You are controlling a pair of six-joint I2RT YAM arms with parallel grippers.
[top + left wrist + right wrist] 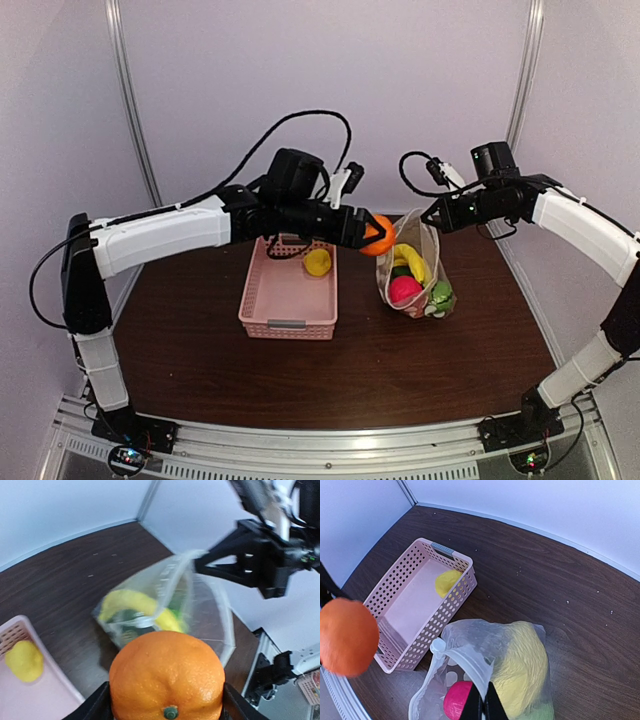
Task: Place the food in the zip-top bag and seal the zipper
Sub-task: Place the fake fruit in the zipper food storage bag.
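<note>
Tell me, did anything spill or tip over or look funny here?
Nothing looks wrong. The right tool pinches the zip-top bag by its edge, holding it open, with food inside and none spilled. The left tool holds the orange up near the bag's mouth. One yellow piece sits in the pink basket, not yet packed.

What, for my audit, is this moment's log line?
left hand shut on orange | right hand pinching zip-top bag rim | yellow piece in basket

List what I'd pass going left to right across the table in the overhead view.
Pink basket → orange gripped in the left end effector → clear dotted bag, its rim pinched by the right end effector.
</note>
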